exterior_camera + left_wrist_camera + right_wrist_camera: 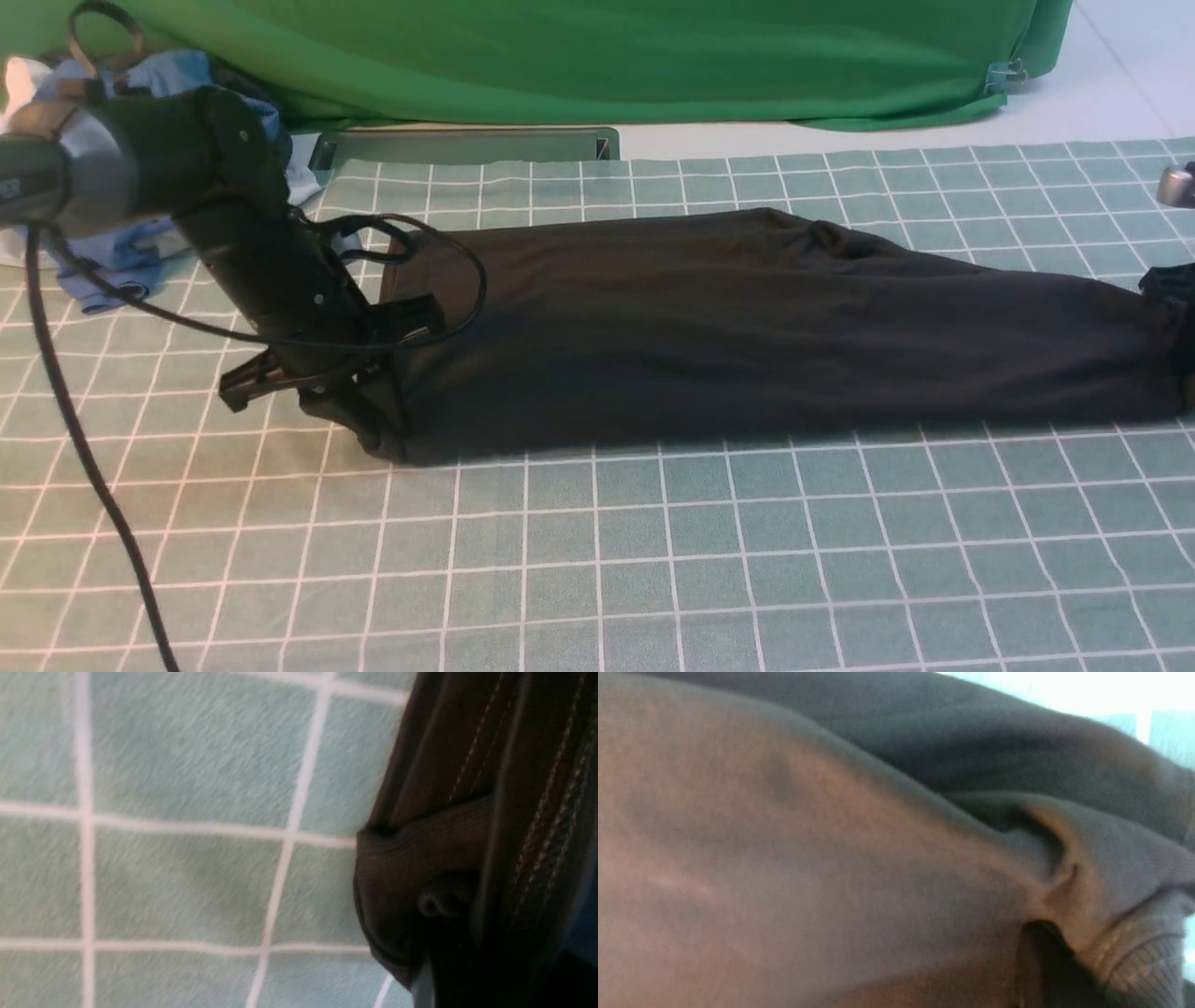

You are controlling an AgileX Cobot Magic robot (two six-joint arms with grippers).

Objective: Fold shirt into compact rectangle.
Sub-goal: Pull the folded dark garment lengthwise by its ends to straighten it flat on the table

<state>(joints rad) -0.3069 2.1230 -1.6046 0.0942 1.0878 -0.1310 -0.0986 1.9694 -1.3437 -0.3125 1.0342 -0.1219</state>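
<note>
The black shirt lies in a long folded band across the checked cloth, held at both ends. My left gripper is shut on its bunched left end, low over the cloth. In the left wrist view the stitched hem and a gathered fold run into the dark jaws. My right gripper holds the right end at the picture's edge and is mostly cut off. Dark fabric fills the right wrist view, with a ribbed edge beside the jaws. The logo and neck label are hidden.
A pile of blue garment and white garment sits at the back left behind my left arm. A green backdrop hangs at the rear above a flat dark green tray. The left arm's cable trails over the green checked cloth.
</note>
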